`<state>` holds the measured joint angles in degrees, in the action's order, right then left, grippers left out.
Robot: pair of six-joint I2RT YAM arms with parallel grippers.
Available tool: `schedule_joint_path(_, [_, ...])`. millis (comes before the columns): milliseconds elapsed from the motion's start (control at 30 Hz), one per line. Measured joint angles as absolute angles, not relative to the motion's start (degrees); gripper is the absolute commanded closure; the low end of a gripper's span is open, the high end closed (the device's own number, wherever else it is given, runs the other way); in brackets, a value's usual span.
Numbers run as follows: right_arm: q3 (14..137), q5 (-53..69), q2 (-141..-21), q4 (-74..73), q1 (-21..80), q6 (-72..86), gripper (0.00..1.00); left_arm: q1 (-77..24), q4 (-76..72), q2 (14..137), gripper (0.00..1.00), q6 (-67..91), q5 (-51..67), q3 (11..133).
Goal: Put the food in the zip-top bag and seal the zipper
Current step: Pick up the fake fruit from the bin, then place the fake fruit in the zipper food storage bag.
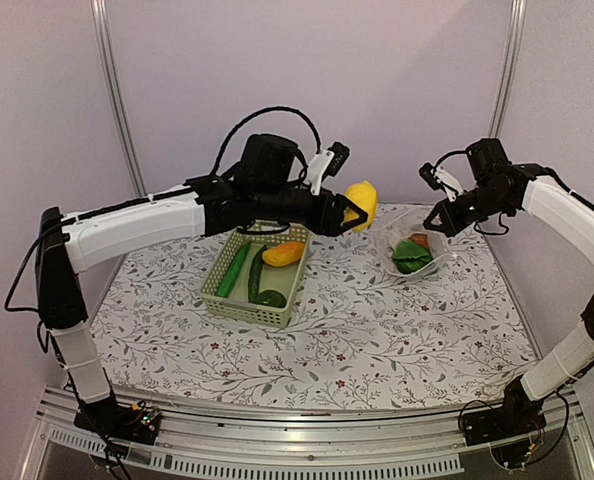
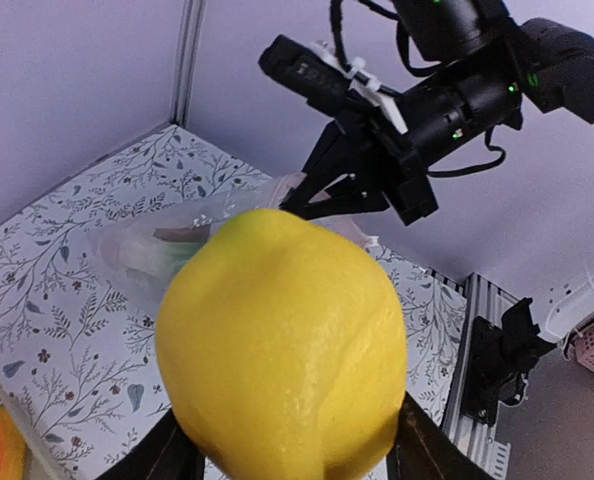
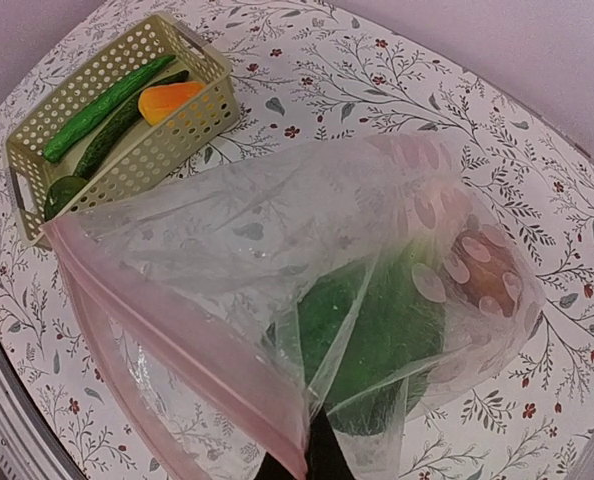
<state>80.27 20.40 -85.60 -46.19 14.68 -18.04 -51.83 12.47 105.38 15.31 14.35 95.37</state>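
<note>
Loading: a yellow toy fruit [image 2: 287, 340] hangs in the air between basket and bag. This looks like the filling step, with sealing some way off.
Fruit's hold: the left gripper [image 1: 354, 219] has it clasped, jaws closed on its flanks, above the far part of the table [image 1: 377, 340] and near the bag but not over its mouth.
Bag: the zip-top bag [image 3: 277, 220] lies to the right, its mouth lifted and gaping toward the basket. A leafy green [image 3: 377, 330] and a brown piece [image 3: 482, 270] are already inside.
Closure: the zipper [image 3: 177, 340], a pink strip, is unsealed along its visible length.
Bag's hold: the right gripper [image 3: 295, 462] is clenched on the mouth edge at the strip, propping it up.
Supply: the pale green basket [image 1: 239, 308] sits well left of the bag. Two cucumbers [image 1: 234, 270], an orange piece [image 1: 282, 253] and a dark green piece [image 1: 270, 298] wait in it.
Next move: likely to carry the fruit right to the opening, lower it past the strip, then let go — the propped lip needs to be wide enough.
</note>
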Motion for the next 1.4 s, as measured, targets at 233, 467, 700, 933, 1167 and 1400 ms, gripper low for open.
schedule_joint_path(233, [82.7,22.0,-85.6,-47.5,15.3,-18.0,1.0,-56.5,9.3,110.5,0.54,12.2,18.9,104.4])
schedule_joint_path(467, [82.8,23.2,-85.6,-48.8,16.4,-17.9,1.0,-58.3,12.7,121.6,0.55,13.2,18.1,114.9])
schedule_joint_path(700, [83.4,24.4,-85.6,-50.0,16.5,-17.7,1.0,-58.3,16.9,126.9,0.51,13.5,15.2,117.4])
schedule_joint_path(933, [85.1,25.5,-84.9,-51.4,16.6,-17.6,1.0,-58.4,20.8,130.0,0.17,10.1,1.2,123.6])
schedule_joint_path(1167, [87.4,26.2,-84.9,-52.8,16.8,-17.4,1.0,-58.6,20.4,135.9,0.04,5.6,-15.0,131.1])
schedule_joint_path(1400, [88.5,26.2,-84.9,-53.0,16.9,-17.3,1.0,-60.9,12.7,128.3,0.04,2.9,-16.5,120.1])
